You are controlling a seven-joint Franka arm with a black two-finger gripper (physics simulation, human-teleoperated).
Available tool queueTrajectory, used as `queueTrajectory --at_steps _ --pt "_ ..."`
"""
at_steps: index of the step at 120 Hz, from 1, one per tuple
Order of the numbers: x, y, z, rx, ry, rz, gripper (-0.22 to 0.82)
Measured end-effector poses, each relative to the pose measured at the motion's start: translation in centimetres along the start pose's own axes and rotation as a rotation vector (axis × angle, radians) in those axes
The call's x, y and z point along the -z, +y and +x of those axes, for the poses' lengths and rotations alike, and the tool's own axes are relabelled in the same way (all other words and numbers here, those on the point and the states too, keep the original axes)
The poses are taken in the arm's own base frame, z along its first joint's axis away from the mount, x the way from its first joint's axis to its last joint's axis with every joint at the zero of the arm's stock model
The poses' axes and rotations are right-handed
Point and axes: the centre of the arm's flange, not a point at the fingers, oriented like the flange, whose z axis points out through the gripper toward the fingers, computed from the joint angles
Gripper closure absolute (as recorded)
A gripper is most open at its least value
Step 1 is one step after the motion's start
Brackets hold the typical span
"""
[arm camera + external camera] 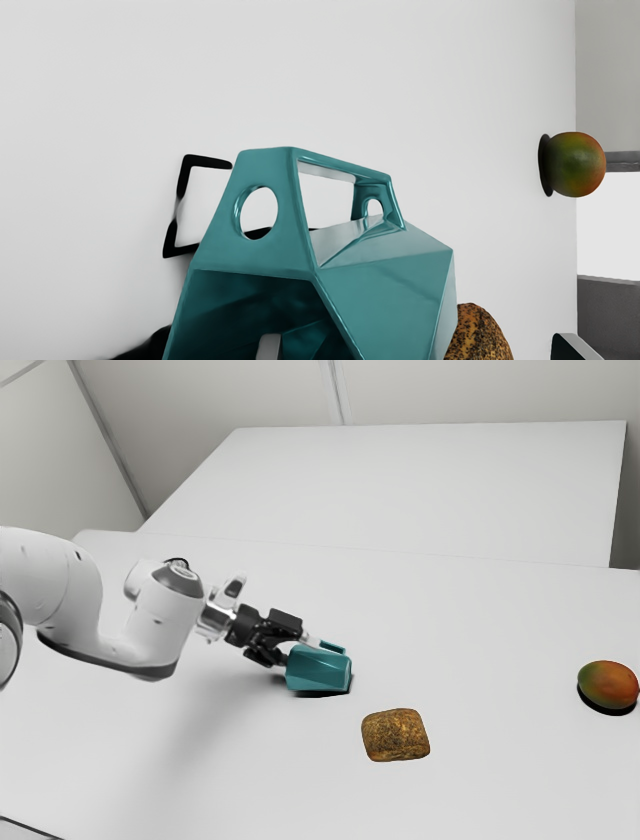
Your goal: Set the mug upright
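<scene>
Mug [318, 669] sits tipped sideways, one fingertip [270, 347] of the spread claw [300, 648] inside its mouth.

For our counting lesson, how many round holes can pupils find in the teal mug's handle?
2. One hole is in the handle's end by the mug's open mouth; the other hole is in the end nearer its base. Others may be hidden.

I take this for a lab-like room, though I cannot tell exactly which kind. My white jointed arm [165, 622] reaches over a broad, smooth white table [230, 780]. Beyond it lies another pale, flat surface [420, 490], and plain grey-white walls [200, 395] with straight seams [336, 390] stand behind that.
</scene>
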Motion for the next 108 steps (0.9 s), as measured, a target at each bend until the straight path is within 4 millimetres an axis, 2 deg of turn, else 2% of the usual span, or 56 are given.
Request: queueTrajectory --at_steps 21,33,49,63,93,108 --pt "-0.8 0.1 -0.1 -0.036 0.026 -0.066 0.05" --pt "-0.9 0.2 -0.2 -0.068 0.033 -0.083 0.21" --pt "-0.9 0.3 -0.2 -0.108 0.039 -0.092 0.49" --pt "-0.9 0.3 -0.1 -0.138 0.042 -0.095 0.63" --pt "-0.4 0.8 -0.1 -0.199 0.053 -0.094 0.74" --pt "0.6 2.7 0.0 -0.248 0.071 -0.098 0.76"
